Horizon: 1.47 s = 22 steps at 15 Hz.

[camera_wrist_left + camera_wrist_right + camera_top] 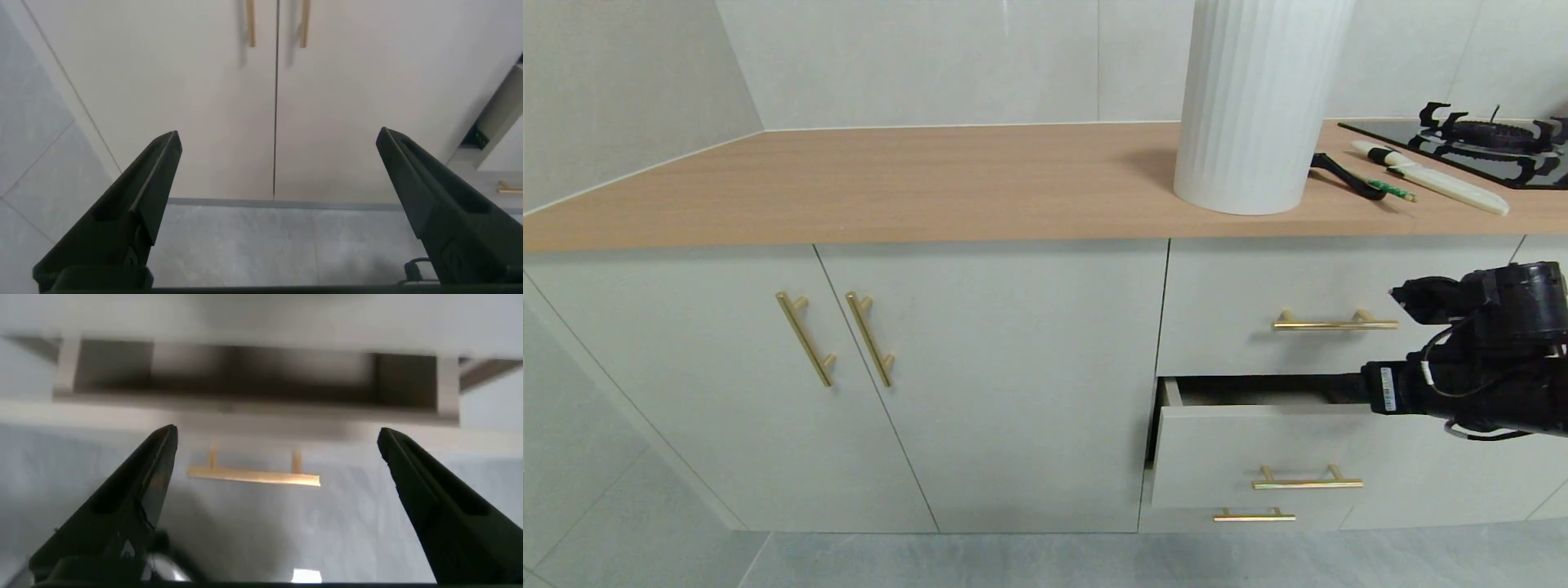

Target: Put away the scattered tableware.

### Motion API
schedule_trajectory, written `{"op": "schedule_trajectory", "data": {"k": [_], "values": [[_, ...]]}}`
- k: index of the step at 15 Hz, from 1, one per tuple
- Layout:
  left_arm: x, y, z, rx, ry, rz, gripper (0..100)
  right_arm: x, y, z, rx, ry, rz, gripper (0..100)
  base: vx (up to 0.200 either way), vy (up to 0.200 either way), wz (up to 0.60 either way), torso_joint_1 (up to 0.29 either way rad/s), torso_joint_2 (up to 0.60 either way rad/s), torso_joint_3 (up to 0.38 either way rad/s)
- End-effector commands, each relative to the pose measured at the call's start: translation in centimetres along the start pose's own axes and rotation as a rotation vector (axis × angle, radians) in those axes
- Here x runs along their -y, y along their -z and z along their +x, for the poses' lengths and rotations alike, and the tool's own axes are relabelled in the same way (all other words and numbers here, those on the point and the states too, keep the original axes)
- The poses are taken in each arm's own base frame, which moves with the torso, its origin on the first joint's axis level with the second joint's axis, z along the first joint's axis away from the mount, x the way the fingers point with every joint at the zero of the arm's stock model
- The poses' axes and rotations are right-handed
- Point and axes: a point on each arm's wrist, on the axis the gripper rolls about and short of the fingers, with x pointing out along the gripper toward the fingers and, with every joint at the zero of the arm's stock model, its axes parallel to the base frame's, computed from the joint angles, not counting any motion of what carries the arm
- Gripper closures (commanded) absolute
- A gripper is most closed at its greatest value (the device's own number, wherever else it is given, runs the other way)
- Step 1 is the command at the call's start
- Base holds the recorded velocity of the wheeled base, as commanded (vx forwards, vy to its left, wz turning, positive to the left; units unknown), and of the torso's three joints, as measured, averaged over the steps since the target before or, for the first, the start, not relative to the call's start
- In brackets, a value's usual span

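My right gripper (276, 437), in front of the part-open drawer (1258, 445), and my left gripper (278, 139), off to the drawer's left, both have jaws spread wide and hold nothing. The tableware (1429, 178) lies on the counter (931, 188) above the drawer, and what I can see inside the drawer holds nothing yet. I judge the gap narrow: a long piece could catch the drawer front and fall.

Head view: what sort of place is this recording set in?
Most likely a kitchen: a long wooden countertop, a black gas hob set into its right end, and pale cabinet doors with brass bar handles below, beside a partly open drawer.
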Motion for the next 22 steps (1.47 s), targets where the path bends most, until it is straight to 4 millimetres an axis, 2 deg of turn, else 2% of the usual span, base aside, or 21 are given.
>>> {"op": "schedule_trajectory", "data": {"k": [1, 6, 12, 16, 22], "values": [[0.0, 0.0, 0.0, 0.000, -0.001, 0.000, 0, -0.4, 1.8, 2.7, -0.049, -0.003, -0.005, 0, 0.000, 0.000, 0.00, 0.000, 0.00, 0.000], [0.0, 0.0, 0.0, 0.000, 0.000, 0.000, 0, -0.4, 3.2, 6.6, -0.029, 0.073, -0.007, 0, 0.000, 0.000, 0.00, 0.000, 0.00, 0.000], [0.0, 0.0, 0.0, 0.000, -0.001, 0.000, 0, -0.3, 4.0, 8.4, 0.051, 0.082, -0.001, 0, 0.000, 0.000, 0.00, 0.000, 0.00, 0.000], [0.0, 0.0, 0.0, 0.000, -0.001, 0.000, 0, -0.3, 4.2, 8.2, 0.059, 0.097, -0.002, 0, 0.000, 0.000, 0.00, 0.000, 0.00, 0.000], [0.0, 0.0, 0.0, 0.000, 0.000, 0.000, 0, -0.2, 4.2, 6.6, -0.003, 0.094, -0.021, 0, 0.000, 0.000, 0.00, 0.000, 0.00, 0.000]]}}
